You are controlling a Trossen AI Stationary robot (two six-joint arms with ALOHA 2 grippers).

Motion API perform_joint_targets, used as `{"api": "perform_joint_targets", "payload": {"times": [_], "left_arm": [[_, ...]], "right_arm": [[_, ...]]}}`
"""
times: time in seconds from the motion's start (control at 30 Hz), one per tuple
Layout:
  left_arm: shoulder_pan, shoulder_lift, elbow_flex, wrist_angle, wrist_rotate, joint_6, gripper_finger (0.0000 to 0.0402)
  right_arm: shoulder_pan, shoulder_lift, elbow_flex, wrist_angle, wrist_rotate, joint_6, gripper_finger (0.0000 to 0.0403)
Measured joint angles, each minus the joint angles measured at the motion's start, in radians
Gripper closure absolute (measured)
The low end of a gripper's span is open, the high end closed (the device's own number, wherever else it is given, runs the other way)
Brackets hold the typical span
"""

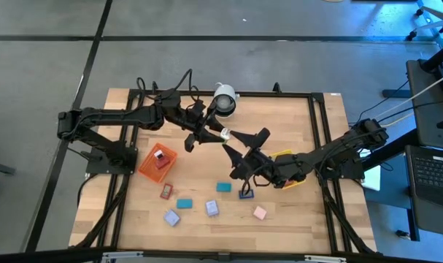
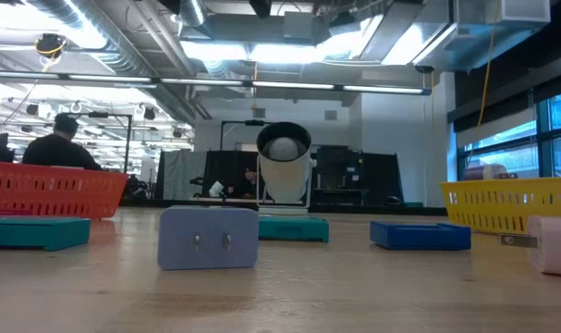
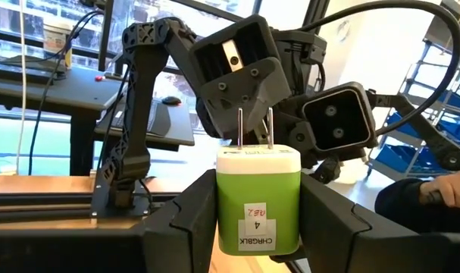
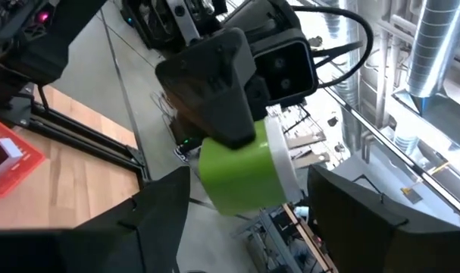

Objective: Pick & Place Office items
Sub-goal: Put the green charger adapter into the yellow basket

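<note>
The green charger block (image 3: pixel 258 205) has a white cap, two metal prongs and a white label, and it sits in my shut left gripper (image 1: pixel 211 133) above the table's middle. My right gripper (image 1: pixel 244 145) is open and faces it from the right, its fingers (image 4: pixel 150 220) standing apart on either side of the block (image 4: pixel 241 171) without touching. Other small items lie flat on the near half of the table: red (image 1: pixel 166 191), teal (image 1: pixel 185 203), teal (image 1: pixel 223 187), lavender (image 1: pixel 212 208), lavender, pink (image 1: pixel 259 212) and dark blue (image 1: pixel 246 193). My left gripper pinches the green charger block by its two green side walls (image 3: pixel 223 216) between the two fingers (image 3: pixel 188 224). The fingers come level from the table's left. The block is lifted clear of the table, and its white pronged end (image 3: pixel 256 155) points up.
An orange tray (image 1: pixel 147 166) holding a red item sits left of centre. A yellow tray (image 1: pixel 285 155) lies under the right arm. A white round device (image 1: pixel 225 98) stands at the far edge. A black frame borders the table. People show in the room beyond.
</note>
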Motion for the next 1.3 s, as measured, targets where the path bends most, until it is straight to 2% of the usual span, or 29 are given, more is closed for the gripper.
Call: {"api": "perform_joint_targets", "payload": {"times": [0.17, 0.57, 1.3], "left_arm": [[0.000, 0.000, 0.000, 0.018, 0.001, -0.019, 0.0256], [-0.008, 0.001, 0.000, 0.021, 0.006, -0.050, 0.0256], [-0.008, 0.002, 0.000, 0.037, 0.001, -0.053, 0.0246]], "right_arm": [[0.000, 0.000, 0.000, 0.000, -0.003, -0.003, 0.0144], [-0.001, -0.001, 0.001, -0.001, 0.001, -0.013, 0.0209], [-0.002, 0.001, 0.015, 0.008, 0.034, -0.075, 0.0217]]}}
